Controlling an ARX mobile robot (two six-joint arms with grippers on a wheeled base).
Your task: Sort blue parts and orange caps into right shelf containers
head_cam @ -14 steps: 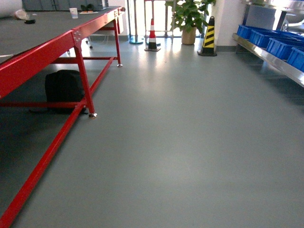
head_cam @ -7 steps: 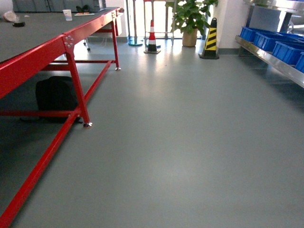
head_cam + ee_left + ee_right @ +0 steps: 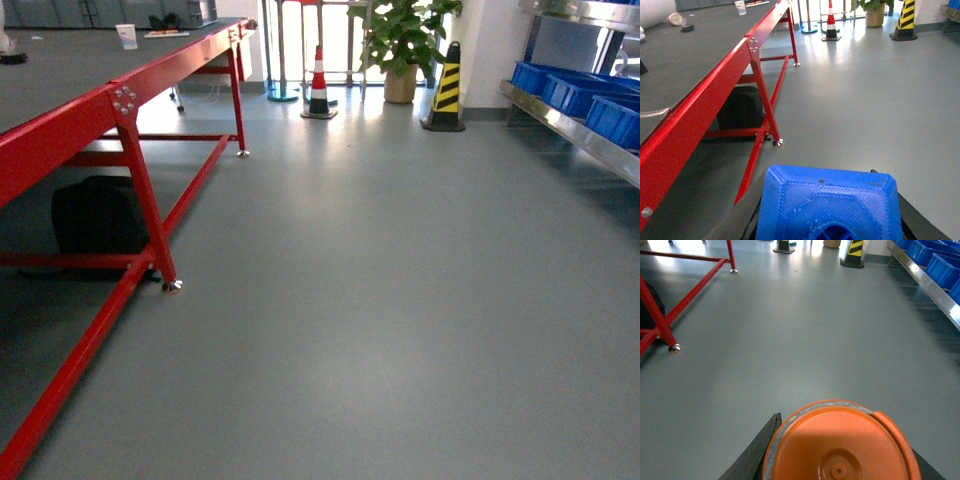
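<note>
A wide grey floor (image 3: 380,300) fills most of the head view, seen from a robot standing in a workshop. Along the left edge runs a long red-framed table (image 3: 90,120) with a dark grey top, and a white paper cup (image 3: 127,36) stands near its far end. Under the table, by one of its legs, sits a black bag (image 3: 95,212). Farther back, near the middle, stand a red and white traffic cone (image 3: 318,84), a leafy potted plant (image 3: 402,40) and a black and yellow striped cone (image 3: 446,88). On the far right, a steel shelf (image 3: 575,132) carries a row of blue crates (image 3: 565,90), well apart from the table. Neither arm appears in the head view. The left wrist camera looks past the left gripper (image 3: 827,220), whose dark fingers (image 3: 752,212) show on either side of a blue part (image 3: 829,202) held between them, above the floor just beside the table's red rail. The right wrist camera looks past the right gripper (image 3: 840,455), whose dark fingers (image 3: 757,450) clasp an orange cap (image 3: 840,445) with its round end face toward the camera, above open floor, with the shelf and crates ahead on the right
</note>
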